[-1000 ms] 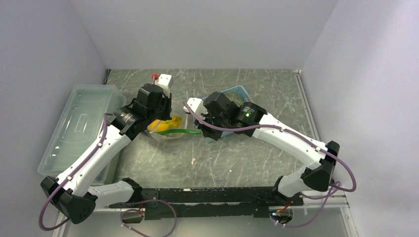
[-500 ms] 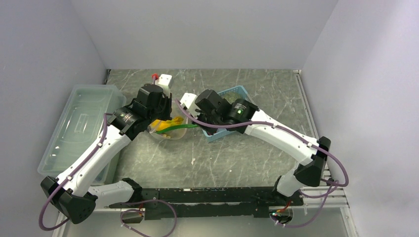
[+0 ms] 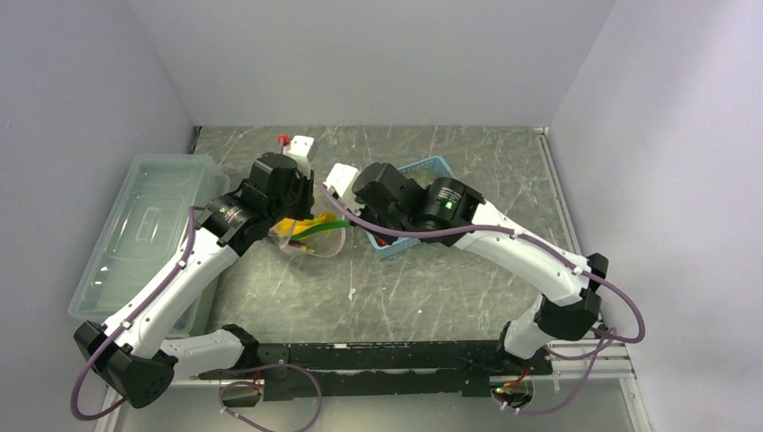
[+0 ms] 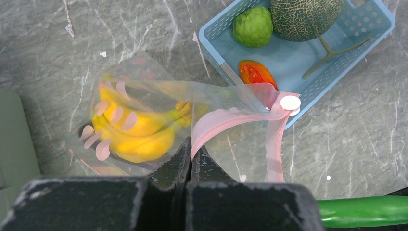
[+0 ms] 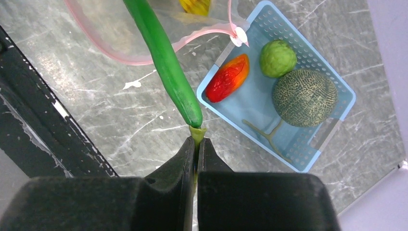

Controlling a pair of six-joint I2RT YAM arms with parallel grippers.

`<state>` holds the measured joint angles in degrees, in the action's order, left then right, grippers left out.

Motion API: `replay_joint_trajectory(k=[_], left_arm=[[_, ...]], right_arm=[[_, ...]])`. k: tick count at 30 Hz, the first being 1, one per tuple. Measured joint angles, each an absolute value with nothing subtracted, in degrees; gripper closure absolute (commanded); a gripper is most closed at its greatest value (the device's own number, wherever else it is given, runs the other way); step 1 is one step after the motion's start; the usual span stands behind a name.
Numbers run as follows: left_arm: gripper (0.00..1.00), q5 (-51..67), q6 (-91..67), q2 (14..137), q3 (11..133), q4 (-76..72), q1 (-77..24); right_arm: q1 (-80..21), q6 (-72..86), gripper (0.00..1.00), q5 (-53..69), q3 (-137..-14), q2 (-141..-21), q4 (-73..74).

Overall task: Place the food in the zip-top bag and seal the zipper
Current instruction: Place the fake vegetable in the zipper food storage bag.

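L gripper (image 4: 191, 149) is clenched on the zipper (image 4: 226, 120), pinching the pink strip near its mid-length and holding that edge up off the table (image 4: 337, 144). The zip-top bag (image 4: 144, 110) hangs from the pinch w/ its mouth gaping: the strip loops out to a white slider (image 4: 290, 102) at the corner, which sits over the near rim of the light-blue basket (image 5: 250, 103). Yellow banana (image 4: 139, 134) is inside the bag, low down toward its closed end.

R gripper (image 5: 196, 144) is clamped on the pale stem end of the thin green vegetable (image 5: 163, 57). The veg runs straight away from the fingers, off the table, and crosses the pink rim of the open mouth (its far tip is cut off in the R wrist view). From the top cam the green end lies over the bag, beside the banana.

In the basket, just R of the bag: red-orange fruit (image 5: 228, 77) nearest the bag, lime-green fruit (image 5: 277, 58) beside it, dark green round fruit (image 5: 303, 97) w/ netted skin and a stalk behind. A large translucent bin (image 3: 144, 229) sits at the table's L edge, well apart from the bag.
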<state>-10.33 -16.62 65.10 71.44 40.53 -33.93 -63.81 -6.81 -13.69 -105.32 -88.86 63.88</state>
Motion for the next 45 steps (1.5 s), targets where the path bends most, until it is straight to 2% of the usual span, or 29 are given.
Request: replay_joint_trajectory(k=[10,20,32,45], left_arm=[[1.00,-10.33,-16.62,65.08,71.44,40.53,-33.93],[1.00,-10.33,-16.62,65.08,71.44,40.53,-33.93],[1.00,-10.33,-16.64,65.08,71.44,40.53,-33.82],[1.00,-10.33,-16.69,65.08,71.44,40.49,-33.39]], right_arm=[[-67.46,-6.39,1.00,-18.76,-109.01,-95.31,71.13],[-67.99,-4.86,1.00,-23.73,-109.01,-94.21,72.47],[-68.03,-4.75,1.00,-22.39,-107.33,-93.23,67.94],[-68.07,-4.89,1.00,-15.75,-106.00,-99.22,59.27]])
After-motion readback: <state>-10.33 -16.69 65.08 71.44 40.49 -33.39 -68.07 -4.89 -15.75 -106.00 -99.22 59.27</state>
